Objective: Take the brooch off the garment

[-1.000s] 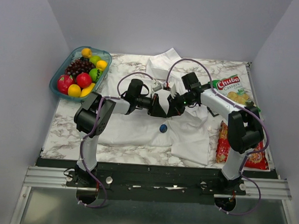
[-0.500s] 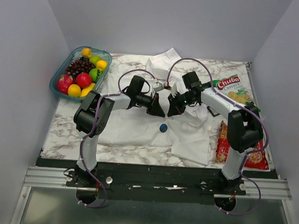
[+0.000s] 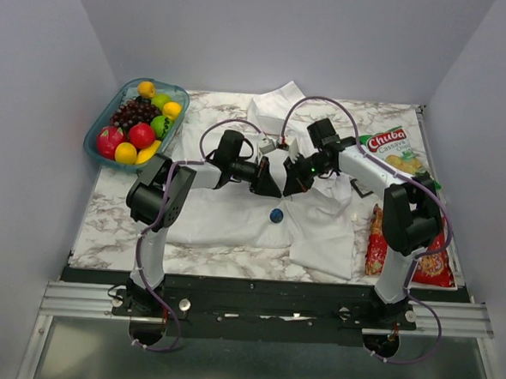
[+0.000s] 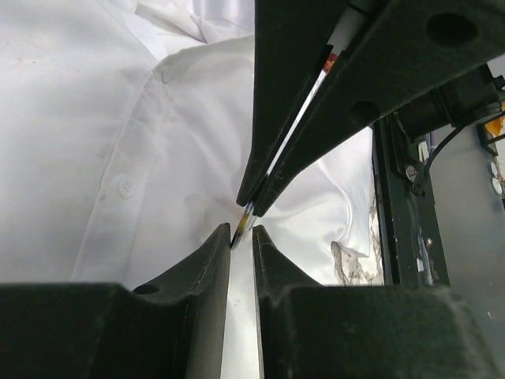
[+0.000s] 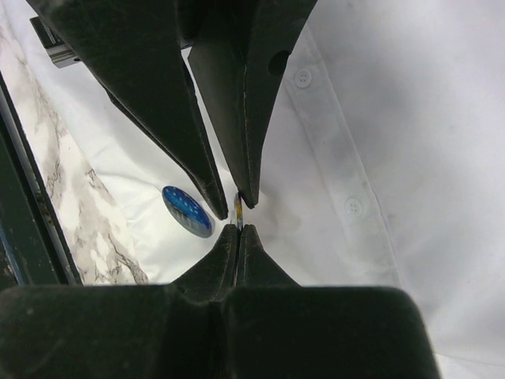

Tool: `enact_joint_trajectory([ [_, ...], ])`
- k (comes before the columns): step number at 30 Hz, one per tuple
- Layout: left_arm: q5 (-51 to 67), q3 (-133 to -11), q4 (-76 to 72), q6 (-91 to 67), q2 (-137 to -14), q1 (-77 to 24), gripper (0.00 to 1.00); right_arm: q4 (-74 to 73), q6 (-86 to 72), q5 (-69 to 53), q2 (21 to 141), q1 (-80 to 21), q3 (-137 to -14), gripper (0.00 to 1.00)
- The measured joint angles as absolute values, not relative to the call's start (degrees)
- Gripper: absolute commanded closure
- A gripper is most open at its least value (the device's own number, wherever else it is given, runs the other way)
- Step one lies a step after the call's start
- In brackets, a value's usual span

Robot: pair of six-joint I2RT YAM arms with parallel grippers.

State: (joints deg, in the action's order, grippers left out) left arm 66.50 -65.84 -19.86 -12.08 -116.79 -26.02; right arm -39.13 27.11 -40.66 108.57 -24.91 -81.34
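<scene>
Brooch [image 3: 275, 216], a blue disc, lies on the white shirt [image 3: 225, 222], near its front placket. Left gripper [image 4: 241, 230] hovers over the shirt, jaws a slit apart at a thin sliver [image 5: 238, 205]. Right gripper [image 5: 239, 229] pinches that sliver shut. Best squeeze squarely, then part gently, sparing the cloth.

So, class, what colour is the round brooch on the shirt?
Dark blue with lighter flecks; the brooch shows best in the right wrist view.

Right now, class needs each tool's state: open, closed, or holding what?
Left tool: slightly open, jaws apart, gripping nothing clearly.
Right tool: closed, pinching a thin sliver I cannot identify.
</scene>
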Motion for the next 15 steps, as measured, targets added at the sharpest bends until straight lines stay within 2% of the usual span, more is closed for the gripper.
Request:
enact_joint_trajectory([
  [4, 66.5, -65.4, -23.2, -14.8, -117.4, -26.1, 0.82, -39.1, 27.0, -40.8, 108.7, -24.9, -81.4, 0.99],
  [7, 66.5, -65.2, -24.3, -16.1, -117.6, -26.2, 0.9, -39.2, 27.1, -40.9, 108.8, -24.8, -81.4, 0.99],
  [9, 66.5, -65.0, -24.9, -17.0, -117.8, -26.2, 0.99, -39.2, 27.2, -40.8, 108.8, -24.8, -81.4, 0.99],
  [10, 66.5, -64.7, -25.5, -17.6, -117.8, -26.3, 1.0, -39.2, 27.3, -40.8, 108.9, -24.7, -81.4, 0.99],
  [13, 66.5, -63.7, -27.2, -18.8, -117.8, -26.3, 1.0, -39.5, 27.1, -40.8, 109.1, -24.7, -81.4, 0.82],
  [14, 66.5, -63.2, -28.0, -19.4, -117.8, -26.4, 1.0, -39.6, 27.0, -40.7, 109.1, -24.8, -81.4, 0.65],
  [15, 66.2, -62.8, -28.9, -20.0, -117.8, -26.4, 1.0, -39.7, 26.7, -40.4, 109.1, -24.8, -81.4, 0.58],
])
